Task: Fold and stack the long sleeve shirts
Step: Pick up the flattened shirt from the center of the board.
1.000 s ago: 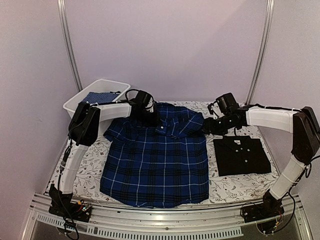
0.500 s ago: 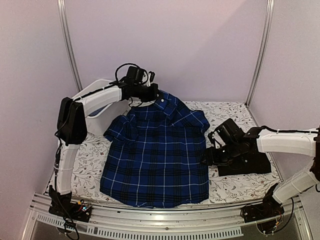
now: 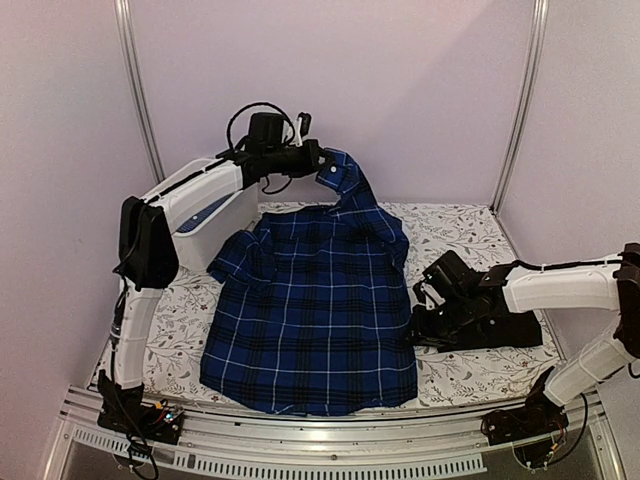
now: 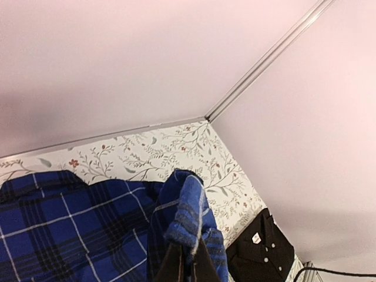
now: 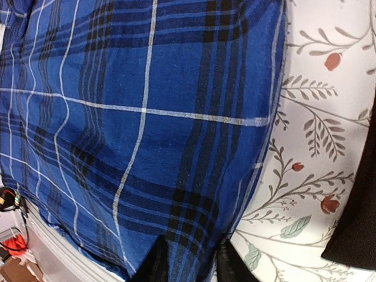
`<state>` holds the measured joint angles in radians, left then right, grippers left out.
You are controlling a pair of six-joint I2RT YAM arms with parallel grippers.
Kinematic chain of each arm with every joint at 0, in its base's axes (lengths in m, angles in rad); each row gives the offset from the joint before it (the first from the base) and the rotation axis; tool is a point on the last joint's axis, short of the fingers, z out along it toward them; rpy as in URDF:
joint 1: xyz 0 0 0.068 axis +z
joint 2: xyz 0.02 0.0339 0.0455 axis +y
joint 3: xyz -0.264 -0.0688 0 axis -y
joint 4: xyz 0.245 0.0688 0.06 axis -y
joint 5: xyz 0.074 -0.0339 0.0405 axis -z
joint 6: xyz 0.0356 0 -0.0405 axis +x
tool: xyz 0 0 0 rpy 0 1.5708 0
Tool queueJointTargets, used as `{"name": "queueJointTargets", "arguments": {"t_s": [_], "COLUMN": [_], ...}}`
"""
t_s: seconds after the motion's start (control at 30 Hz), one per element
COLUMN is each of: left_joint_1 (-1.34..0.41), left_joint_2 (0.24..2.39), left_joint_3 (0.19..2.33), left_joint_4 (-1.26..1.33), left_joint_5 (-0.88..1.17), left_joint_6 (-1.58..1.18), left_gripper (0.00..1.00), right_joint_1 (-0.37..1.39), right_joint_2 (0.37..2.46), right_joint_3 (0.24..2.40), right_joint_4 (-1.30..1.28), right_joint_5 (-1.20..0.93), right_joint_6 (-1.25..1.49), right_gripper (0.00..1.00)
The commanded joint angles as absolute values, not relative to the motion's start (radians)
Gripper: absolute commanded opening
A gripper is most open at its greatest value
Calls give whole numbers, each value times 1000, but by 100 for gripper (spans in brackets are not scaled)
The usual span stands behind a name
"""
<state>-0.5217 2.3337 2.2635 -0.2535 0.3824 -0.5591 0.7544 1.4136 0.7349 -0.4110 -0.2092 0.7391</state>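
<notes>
The navy-and-blue plaid shirt [image 3: 310, 310] lies spread on the flowered table. One of its sleeves is lifted off the table. My left gripper [image 3: 322, 165] is shut on that sleeve's cuff end and holds it high above the far edge. In the left wrist view the cloth [image 4: 188, 217] bunches over the closed fingers [image 4: 176, 267]. My right gripper [image 3: 415, 325] is low at the shirt's right edge with its jaws apart over the plaid cloth [image 5: 147, 117]. Its fingers [image 5: 155, 264] show at the bottom of the right wrist view. The black shirt [image 3: 515, 328] lies folded at the right, partly under my right arm. It also shows in the left wrist view [image 4: 261, 247].
A white bin [image 3: 212, 232] stands at the back left, mostly hidden by my left arm. The flowered table cover [image 3: 455, 225] shows around both shirts. A metal rail [image 3: 330, 435] runs along the near edge.
My left gripper has lifted the plaid shirt's sleeve up and to the right. My right arm has swung from the far side down to the shirt's right edge.
</notes>
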Motion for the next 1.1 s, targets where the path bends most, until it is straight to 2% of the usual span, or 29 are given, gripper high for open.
{"name": "queueJointTargets", "arguments": {"t_s": [0.0, 0.1, 0.2, 0.33, 0.37, 0.5, 0.6, 0.83, 1.07], "left_joint_1": [-517, -528, -531, -521, -518, -500, -493, -493, -492], "left_joint_2": [2396, 2445, 2519, 2544, 2544, 2527, 2505, 2500, 2516], "left_joint_3": [2312, 2398, 2518, 2543, 2543, 2515, 2472, 2441, 2446], "left_joint_4": [-78, -18, 42, 127, 137, 145, 157, 190, 230], "left_joint_5": [440, 443, 437, 421, 420, 434, 460, 498, 520], "left_joint_6": [-594, -599, -646, -731, -741, -757, -762, -779, -815], "left_gripper": [0, 0, 0, 0, 0, 0, 0, 0, 0], "right_joint_1": [712, 655, 580, 508, 502, 508, 544, 696, 800], "right_joint_2": [1459, 1457, 1449, 1416, 1406, 1380, 1322, 1180, 1116], "right_joint_3": [755, 765, 771, 790, 798, 794, 759, 658, 624], "right_joint_4": [-397, -407, -442, -501, -517, -553, -581, -672, -714], "right_joint_5": [-209, -202, -197, -169, -167, -214, -213, -191, -181], "right_joint_6": [712, 674, 623, 553, 534, 484, 502, 655, 792], "right_gripper": [13, 0, 0, 0, 1, 39, 49, 51, 41]}}
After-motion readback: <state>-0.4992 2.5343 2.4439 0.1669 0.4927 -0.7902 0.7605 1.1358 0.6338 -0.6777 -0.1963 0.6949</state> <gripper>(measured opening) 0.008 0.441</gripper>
